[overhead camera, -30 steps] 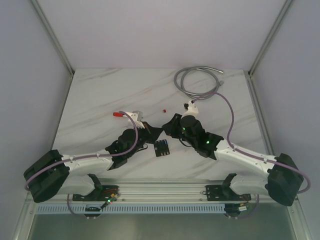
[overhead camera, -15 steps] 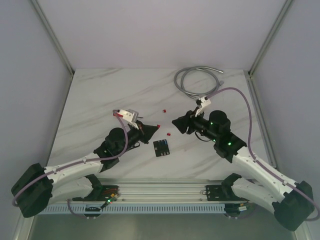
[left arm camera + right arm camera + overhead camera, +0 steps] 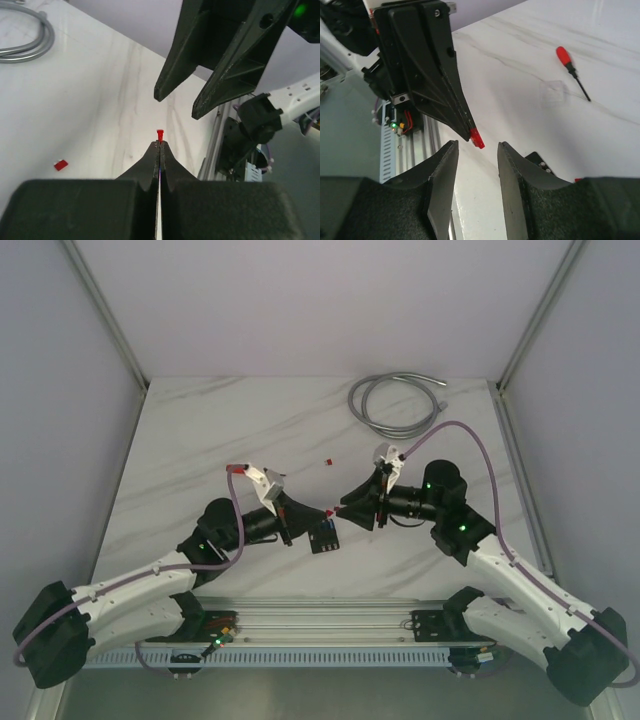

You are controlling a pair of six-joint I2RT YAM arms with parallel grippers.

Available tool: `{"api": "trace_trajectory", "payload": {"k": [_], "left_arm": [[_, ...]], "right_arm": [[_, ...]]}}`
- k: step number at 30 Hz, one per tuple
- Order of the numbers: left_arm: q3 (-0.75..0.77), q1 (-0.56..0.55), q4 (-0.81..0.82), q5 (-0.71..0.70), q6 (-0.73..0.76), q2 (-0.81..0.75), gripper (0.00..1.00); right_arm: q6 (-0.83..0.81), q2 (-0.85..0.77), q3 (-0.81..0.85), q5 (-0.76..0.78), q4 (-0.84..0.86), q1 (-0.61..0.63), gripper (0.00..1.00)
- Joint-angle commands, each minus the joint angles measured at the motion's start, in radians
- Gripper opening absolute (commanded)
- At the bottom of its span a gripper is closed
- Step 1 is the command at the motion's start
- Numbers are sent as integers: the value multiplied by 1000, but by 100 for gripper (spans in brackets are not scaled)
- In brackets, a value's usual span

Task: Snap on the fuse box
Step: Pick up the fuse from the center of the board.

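Tools of both arms meet nose to nose over the near middle of the desk (image 3: 200, 440). We see the left tool (image 3: 159, 145) pinched tight, its two fingers pressed together with only a hairline seam between them. A tiny red fuse (image 3: 160, 134) is nipped at its very tip and stands out from it. The right tool (image 3: 476, 144) faces it with its jaws parted to a moderate gap and nothing between them. In the right wrist view the red fuse hangs just in front of that gap, apart from both fingers.

The fuse box (image 3: 322, 537) lies flat on the desk just on the near side of the two tips, its dark face showing small coloured spots. As far as we can tell, neither tool touches it.

A loose red fuse (image 3: 325, 460) lies farther back on the desk, well apart from the fuse box. A coiled grey cable (image 3: 395, 400) rests at the far right. In the right wrist view we also see a red-handled screwdriver (image 3: 572, 72) lying on the desk, with a small clear plastic piece (image 3: 554, 92) just beside it.
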Motion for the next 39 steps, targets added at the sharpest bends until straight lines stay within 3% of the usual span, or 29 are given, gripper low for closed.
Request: {"api": "trace_trajectory", "payload": {"k": [1,15,25,31,35,39], "left_arm": [[15,1,60,134,13,-8,0],[34,-16,115,189,-15,18,0],[35,-21,147,177,-34,29,0],[33,-22,151,171,-42,30,0],[29,-22,134,134,-46,28,0],[22,-22,54,38,-48,21,15]], "right_arm": [[-42,2,20,-129,37,-5,43],[-63,36,18,-242,41,-5,36],[-79,49,18,-302,37,-4,25],[-90,55,21,-311,24,-3,0],[-100,55,23,-268,-3,-4,0],[-88,53,24,-144,-42,-4,0]]}}
